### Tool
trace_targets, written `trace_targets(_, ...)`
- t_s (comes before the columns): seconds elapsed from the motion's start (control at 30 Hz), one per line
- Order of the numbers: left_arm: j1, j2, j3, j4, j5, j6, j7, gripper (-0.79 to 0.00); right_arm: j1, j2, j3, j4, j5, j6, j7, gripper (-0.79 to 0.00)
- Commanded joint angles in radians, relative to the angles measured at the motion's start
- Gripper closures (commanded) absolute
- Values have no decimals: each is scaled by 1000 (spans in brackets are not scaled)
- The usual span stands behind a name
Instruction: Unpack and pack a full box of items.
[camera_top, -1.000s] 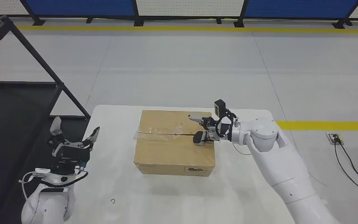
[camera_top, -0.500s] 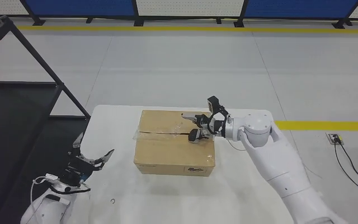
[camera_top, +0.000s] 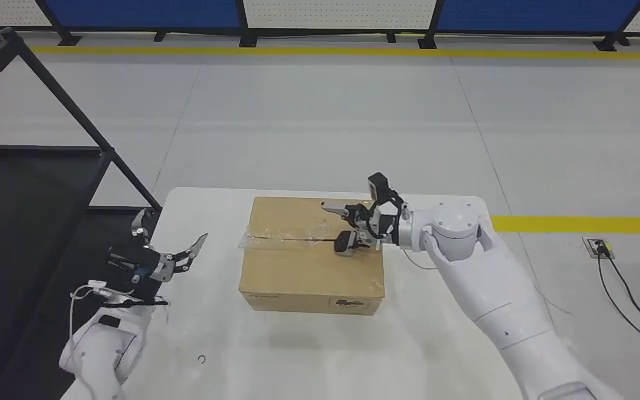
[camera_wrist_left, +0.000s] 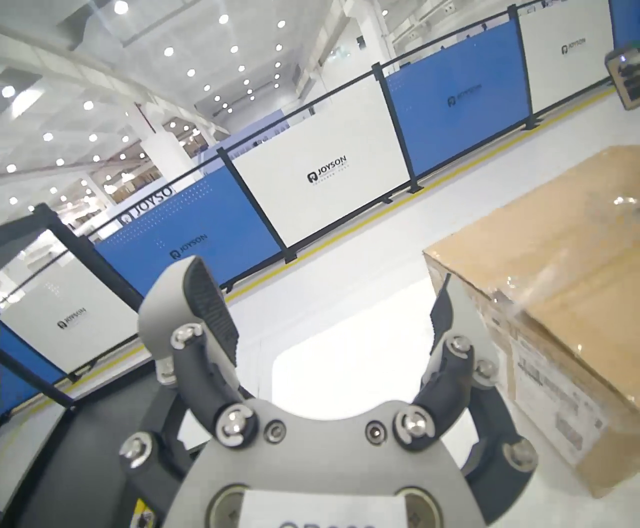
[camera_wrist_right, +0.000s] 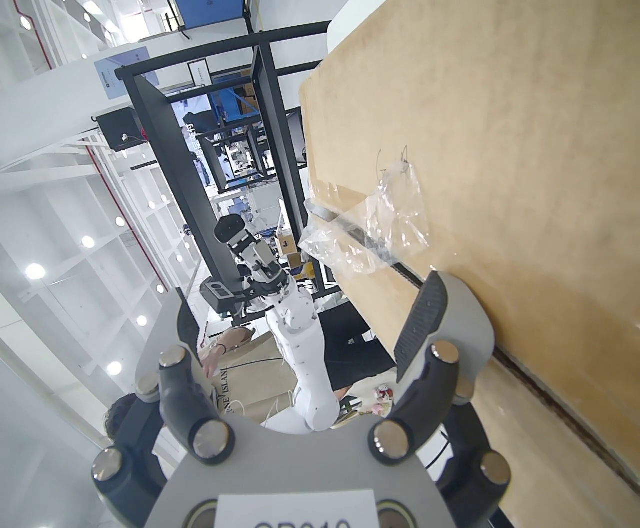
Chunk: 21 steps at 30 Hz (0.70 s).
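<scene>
- Sitting closed at the middle of the top view, the cardboard box (camera_top: 312, 255) rests on the white worktop (camera_top: 210, 300), its two top flaps meeting in a seam.
- Crumpled clear tape (camera_wrist_right: 370, 225) clings to that seam, toward the box's left edge in the top view.
- The right pincer (camera_top: 336, 224) is over the right part of the box top, by the seam. It is spread wide and grips nothing, and one finger (camera_wrist_right: 425, 320) lies against the cardboard.
- The left pincer (camera_top: 172, 230) hangs at the lower left of the top view, well apart from the box, wide open and empty.
</scene>
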Motion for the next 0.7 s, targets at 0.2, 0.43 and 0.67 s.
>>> trace_targets(0.2, -139, 5, 97, 82, 10, -96, -135, -785, 4, -3, -2, 24, 6, -14, 5, -785)
trace_targets(0.43, -167, 11, 158, 88, 71, -123, -142, -785, -10, 4, 8, 19, -3, -16, 24, -785)
trace_targets(0.67, -200, 17, 220, 105, 132, -169, -164, -785, -28, 9, 12, -4, -5, -12, 48, -785)
